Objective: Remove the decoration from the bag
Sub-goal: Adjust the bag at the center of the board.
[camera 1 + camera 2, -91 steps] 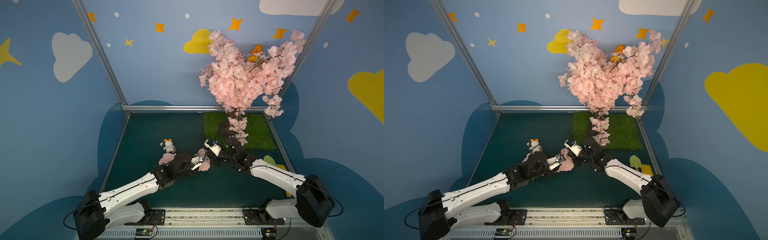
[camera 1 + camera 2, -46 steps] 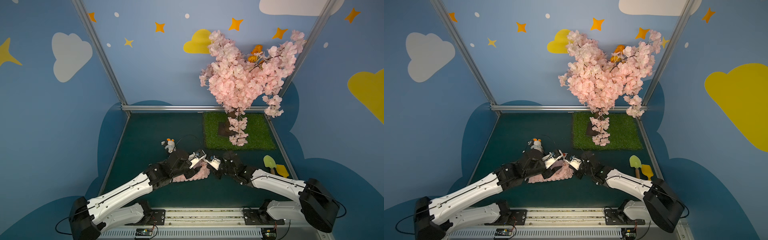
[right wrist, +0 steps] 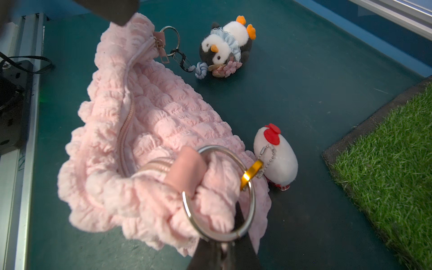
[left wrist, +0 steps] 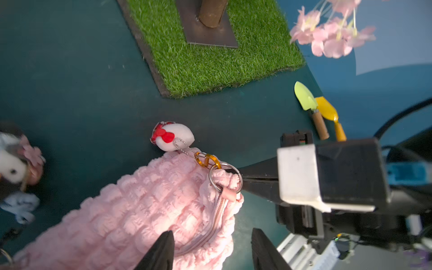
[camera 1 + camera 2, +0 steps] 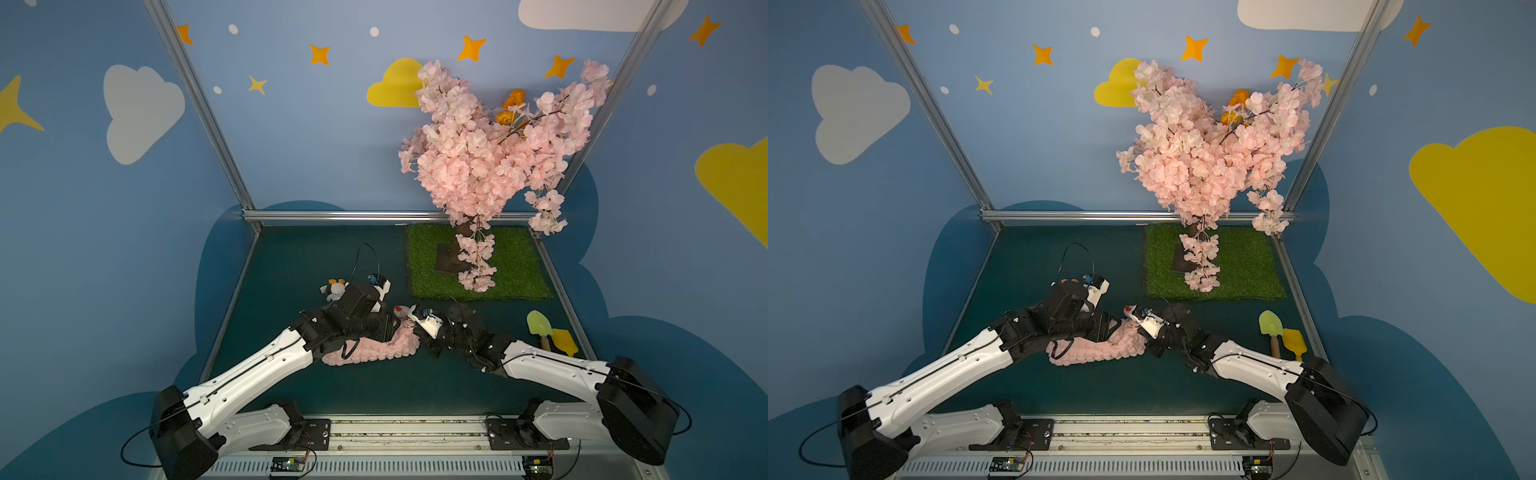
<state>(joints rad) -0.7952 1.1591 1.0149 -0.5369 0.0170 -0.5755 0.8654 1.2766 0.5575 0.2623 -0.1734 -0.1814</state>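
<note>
In both top views the pink bag (image 5: 374,349) lies mid-bench (image 5: 299,266), half under both arms, with open room at 6 and 9 o'clock.

Left wrist view: left fingers (image 4: 161,250) released above the bag, right fingers (image 4: 261,170) clenched on its metal ring (image 4: 224,177).

Right wrist view shows whole what is cropped there: a second ring (image 3: 171,37) and a plush penguin (image 3: 224,50) charm; both wrist views show the red-bowed white charm (image 3: 282,163) whole.

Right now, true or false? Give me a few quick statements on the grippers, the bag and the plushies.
1. The right gripper is shut on the silver ring of the bag. True.
2. The white plush lies on the grass. False: it lies on the dark table beside the bag.
3. The penguin plush is clipped to a ring on the bag. True.
4. The left gripper is shut. False: its jaws stand open over the bag.
</note>
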